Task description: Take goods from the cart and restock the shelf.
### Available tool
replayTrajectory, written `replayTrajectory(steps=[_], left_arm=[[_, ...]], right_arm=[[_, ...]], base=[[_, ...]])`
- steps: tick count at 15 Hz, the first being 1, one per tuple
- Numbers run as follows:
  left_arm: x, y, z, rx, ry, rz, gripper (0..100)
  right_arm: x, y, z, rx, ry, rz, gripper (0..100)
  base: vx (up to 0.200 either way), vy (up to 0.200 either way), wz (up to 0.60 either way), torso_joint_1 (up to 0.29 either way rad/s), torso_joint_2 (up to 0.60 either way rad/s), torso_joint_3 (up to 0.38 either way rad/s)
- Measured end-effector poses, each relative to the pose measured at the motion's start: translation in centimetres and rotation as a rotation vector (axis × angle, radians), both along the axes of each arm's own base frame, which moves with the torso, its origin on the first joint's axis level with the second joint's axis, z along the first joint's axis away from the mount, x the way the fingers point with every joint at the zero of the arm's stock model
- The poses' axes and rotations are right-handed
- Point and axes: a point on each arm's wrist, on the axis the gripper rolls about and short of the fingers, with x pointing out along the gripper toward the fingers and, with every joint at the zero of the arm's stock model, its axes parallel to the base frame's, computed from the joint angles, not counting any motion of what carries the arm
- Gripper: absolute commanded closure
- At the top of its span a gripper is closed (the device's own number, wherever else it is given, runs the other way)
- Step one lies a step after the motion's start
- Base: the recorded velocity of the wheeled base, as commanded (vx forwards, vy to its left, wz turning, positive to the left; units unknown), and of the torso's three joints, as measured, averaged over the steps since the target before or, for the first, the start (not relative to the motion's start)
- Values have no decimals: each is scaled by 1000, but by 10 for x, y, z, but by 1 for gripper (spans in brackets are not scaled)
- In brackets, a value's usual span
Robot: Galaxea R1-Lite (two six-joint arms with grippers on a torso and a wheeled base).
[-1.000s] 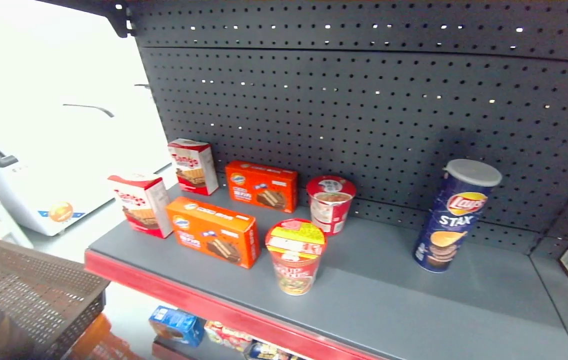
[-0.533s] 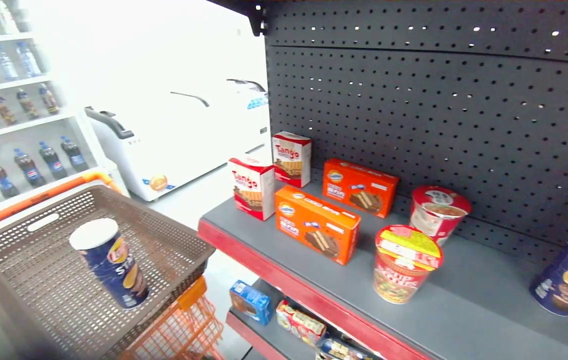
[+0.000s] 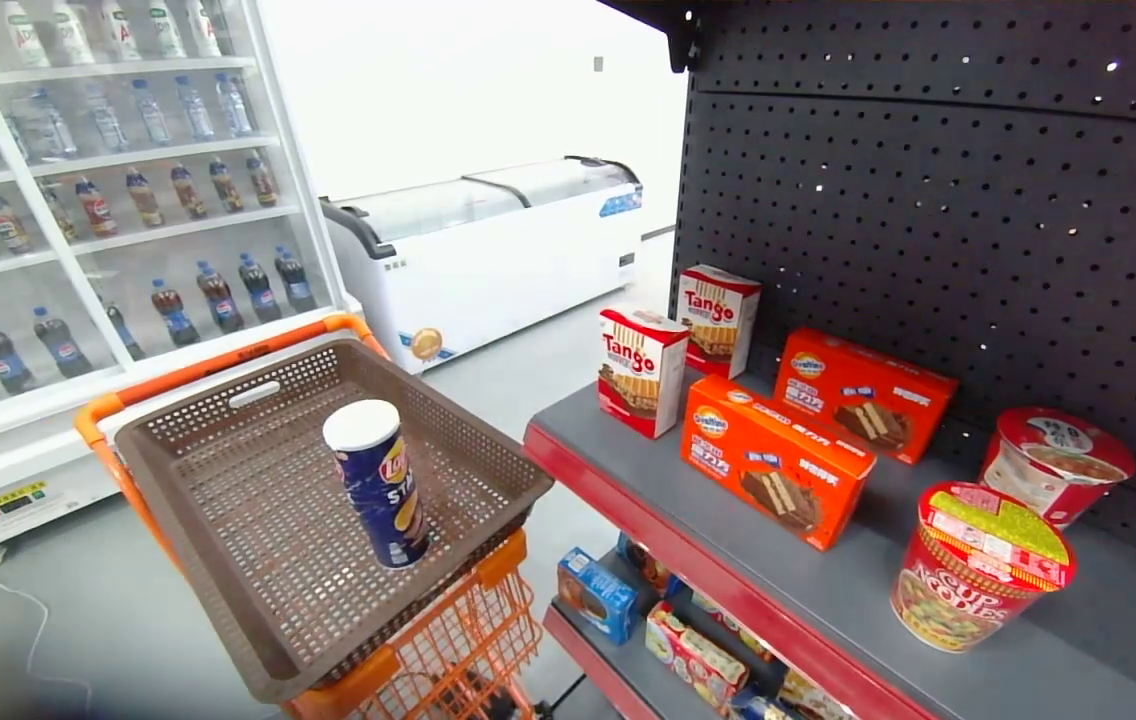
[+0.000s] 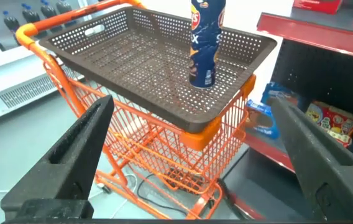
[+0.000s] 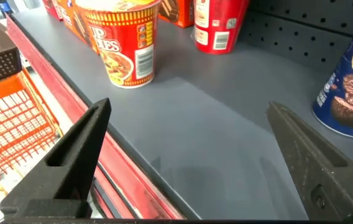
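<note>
Reaching for tall blue cylindrical chip can, upright in brown mesh basket, could topple it; left gripper and right gripper fingers are released, empty.

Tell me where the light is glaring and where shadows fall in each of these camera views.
Head view: the wall behind the chest freezer is washed out white, and light pricks through the pegboard holes. Left wrist view: below the red shelf edge the lower goods show clearly against the dark back panel. Right wrist view: even light, with faint soft shadows on the grey shelf.
</note>
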Motion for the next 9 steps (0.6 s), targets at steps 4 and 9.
replayTrajectory(steps=[4,9], left_arm=[[0,1,0,4,0,24,0],[2,2,59,107,10,79,0]], right_arm=[[0,0,0,0,0,0,0],[0,0,0,0,-1,0,0]], base=[[0,0,0,0,0,0],[0,0,0,0,0,0]])
